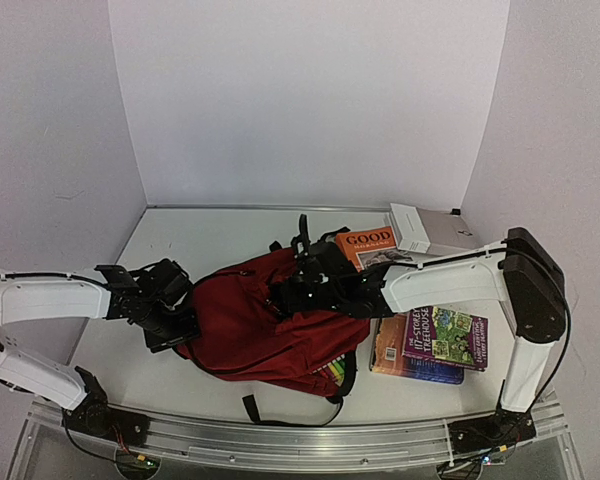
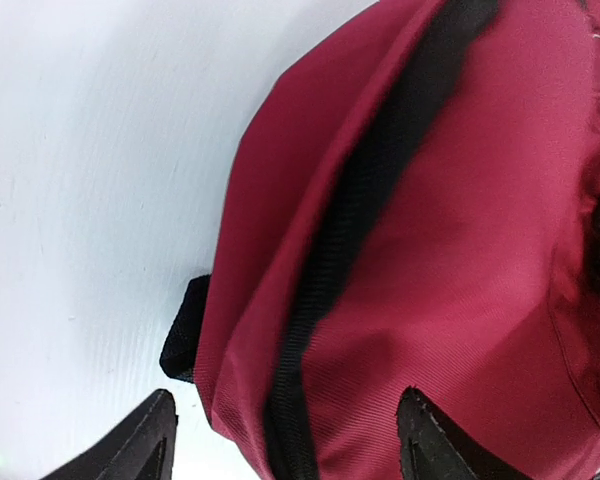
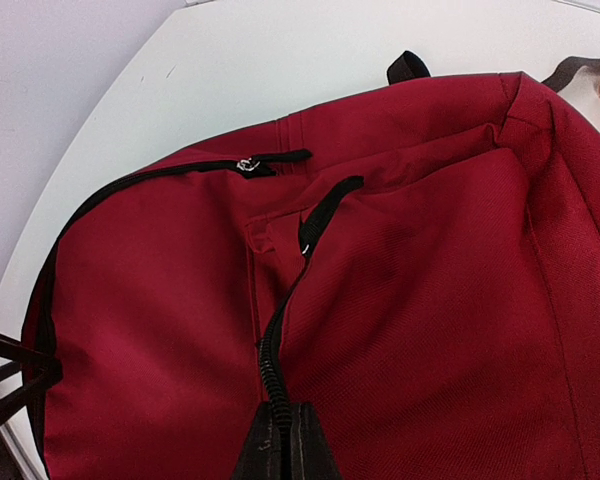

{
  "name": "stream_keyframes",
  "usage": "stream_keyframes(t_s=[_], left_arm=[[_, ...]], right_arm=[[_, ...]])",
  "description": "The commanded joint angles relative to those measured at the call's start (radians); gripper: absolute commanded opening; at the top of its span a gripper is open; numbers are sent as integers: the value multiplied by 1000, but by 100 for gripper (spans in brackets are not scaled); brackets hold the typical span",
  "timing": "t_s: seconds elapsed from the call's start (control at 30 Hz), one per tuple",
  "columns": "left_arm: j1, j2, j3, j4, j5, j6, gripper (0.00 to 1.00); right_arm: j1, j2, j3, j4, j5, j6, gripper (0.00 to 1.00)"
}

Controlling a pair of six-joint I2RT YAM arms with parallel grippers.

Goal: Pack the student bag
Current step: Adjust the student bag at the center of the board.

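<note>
The student bag (image 1: 260, 330), dark red with black zippers, lies flat in the middle of the table. My left gripper (image 1: 178, 322) is at its left end, jaws open. In the left wrist view its fingertips (image 2: 145, 440) straddle the bag's corner (image 2: 460, 250) and a black zipper seam (image 2: 330, 260). A black strap loop (image 2: 185, 335) pokes out beside them. My right gripper (image 1: 288, 295) reaches over the bag's top. In the right wrist view it (image 3: 285, 440) is shut on the black zipper of the bag's front pocket (image 3: 410, 300).
An orange book marked GOOD (image 1: 368, 245) lies behind the bag, and a white box (image 1: 425, 230) sits at the back right. To the right a colourful book (image 1: 445, 338) rests on an orange one (image 1: 388, 355). White walls close in on three sides.
</note>
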Motion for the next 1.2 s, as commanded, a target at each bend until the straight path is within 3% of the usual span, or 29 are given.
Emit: stream_keyframes(t_s=[0.0, 0.13, 0.23, 0.4, 0.57, 0.9, 1.03, 1.17], left_arm=[[13, 35, -63, 188, 60, -22, 55], [45, 27, 12, 193, 34, 54, 14], [134, -18, 209, 47, -28, 202, 1], [327, 1, 632, -77, 14, 515, 0], [354, 92, 936, -98, 195, 783, 0], [388, 154, 1121, -105, 324, 1049, 0], [400, 254, 1282, -127, 354, 1083, 0], [406, 338, 1411, -132, 360, 1089, 0]], right_arm=[[-5, -51, 35, 22, -29, -15, 0], [-5, -64, 65, 22, -67, -42, 0], [-5, -89, 79, 23, -69, -66, 0], [-4, -100, 52, 55, -78, -63, 0], [14, -79, -6, 66, -101, -22, 0], [71, -291, -3, 104, -17, 4, 0], [78, -313, 48, 162, -27, -65, 0], [77, -299, 107, 172, 72, -190, 0]])
